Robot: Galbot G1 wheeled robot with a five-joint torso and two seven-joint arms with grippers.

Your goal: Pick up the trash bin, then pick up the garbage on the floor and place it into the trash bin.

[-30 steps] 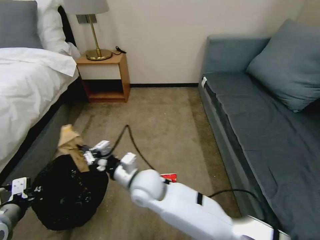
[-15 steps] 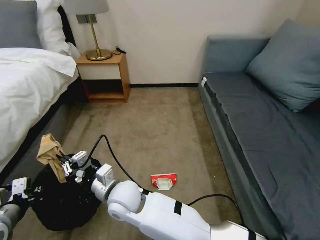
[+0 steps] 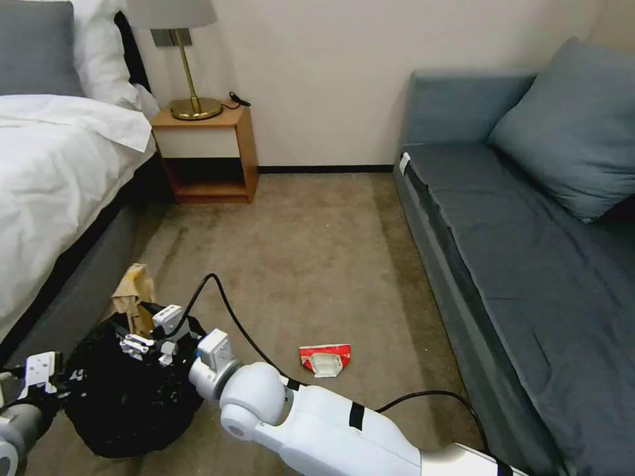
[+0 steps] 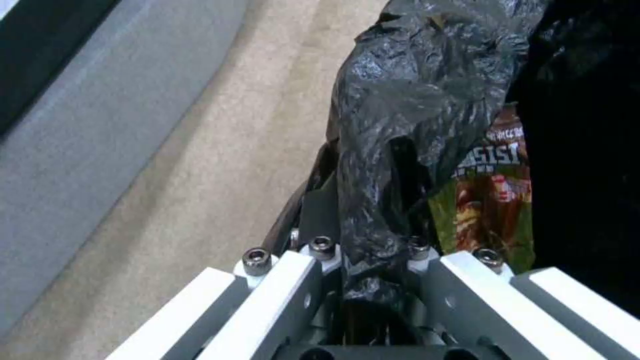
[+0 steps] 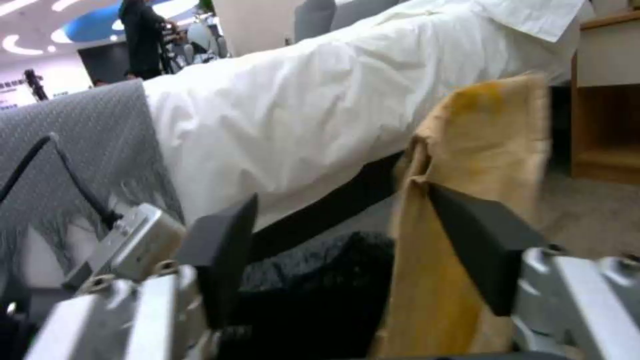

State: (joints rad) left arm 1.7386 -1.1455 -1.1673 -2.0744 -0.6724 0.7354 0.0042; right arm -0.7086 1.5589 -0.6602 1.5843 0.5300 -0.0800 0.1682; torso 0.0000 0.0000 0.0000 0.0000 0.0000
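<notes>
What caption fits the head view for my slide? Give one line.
Right tool open over the trash bin, tan paper at its rim; left tool holds the bin.

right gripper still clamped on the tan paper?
No. In the right wrist view the right gripper's fingers stand apart, with the tan paper loose between them over the trash bin.

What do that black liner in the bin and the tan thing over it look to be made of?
The black bin liner looks like thin glossy plastic film: it crinkles and catches highlights where the left gripper pinches it. The tan crumpled piece looks like matte paper, creased and standing stiffly between the right gripper fingers, which are spread; it might be a napkin.
</notes>
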